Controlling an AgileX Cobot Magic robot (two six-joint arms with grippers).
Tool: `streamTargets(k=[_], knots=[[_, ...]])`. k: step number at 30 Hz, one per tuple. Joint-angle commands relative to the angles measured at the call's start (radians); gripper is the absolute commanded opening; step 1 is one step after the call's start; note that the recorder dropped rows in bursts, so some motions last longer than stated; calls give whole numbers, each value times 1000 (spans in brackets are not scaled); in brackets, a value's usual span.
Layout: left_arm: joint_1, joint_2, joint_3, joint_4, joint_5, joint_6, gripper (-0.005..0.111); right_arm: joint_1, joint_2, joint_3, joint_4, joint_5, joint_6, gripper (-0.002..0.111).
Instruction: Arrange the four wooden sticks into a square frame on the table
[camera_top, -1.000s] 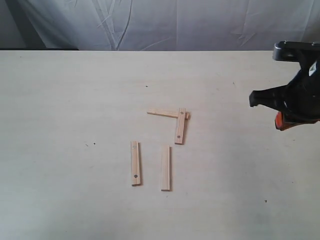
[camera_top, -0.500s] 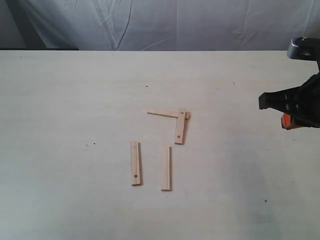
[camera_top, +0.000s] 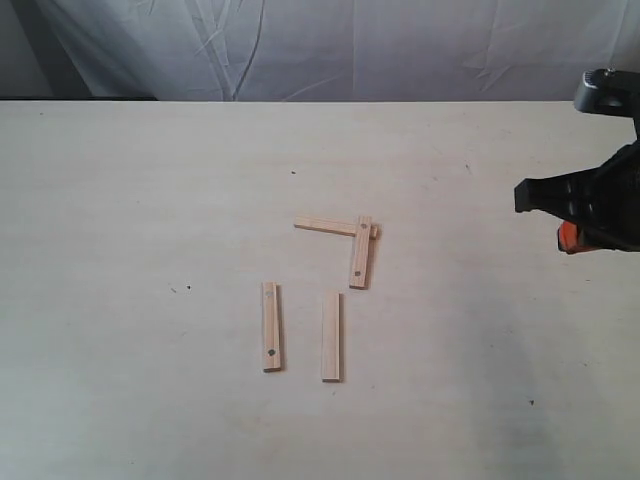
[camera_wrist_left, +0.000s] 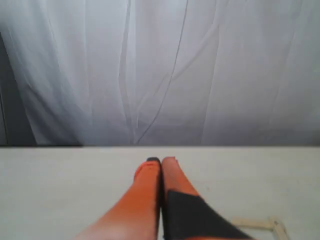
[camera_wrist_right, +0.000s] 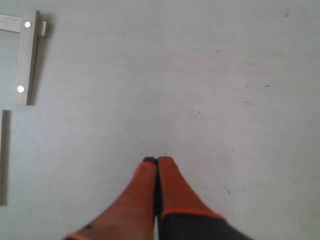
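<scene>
Cut off at frame right, the right gripper (camera_top: 522, 197) is pinching closed, empty, like the left gripper (camera_wrist_left: 160, 161); four wooden sticks (camera_top: 331, 350) are lying centre-frame.

Pale sticks (camera_top: 331, 336); right claw (camera_wrist_right: 158, 161) seemingly orange

A white cloth (camera_top: 350, 45) is hanging behind the scene as a backdrop, falling in loose creases and folds and covering nearly the whole width, while a dark grey strip (camera_top: 18, 55) is showing past its edge at the far left. A wide, pale cream table (camera_top: 120, 200) is filling the rest of the exterior view, its matte top carrying a few tiny dark specks (camera_top: 188, 288). Soft, even light is falling across the surface, casting only faint shadows and giving no glare.
</scene>
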Motion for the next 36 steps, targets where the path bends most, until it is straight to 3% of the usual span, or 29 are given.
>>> streamTargets(k=[1,5,8,16,21,28,36], knots=[[-1,322,-240,10,281,3,0,-1,-7,5,16,-15,-22,-1],[-6,603,-401,-117,417,138,0,-1,-7,5,16,-21,-44,-1],[-71,757,-499,-245,432,236,0,-1,-7,5,16,-35,-44,-1],[-340,1126,-676,-37,407,64,0,-1,-7,5,24,-65,-44,-1],[-445,1364,-774,14,370,53,0,-1,-7,5,33,-70,-44,-1],[-500,1590,-844,21,344,53,0,-1,-7,5,35,-74,-44,-1],[-498,1710,-845,144,284,38,0,-1,-7,5,53,-86,-44,-1]])
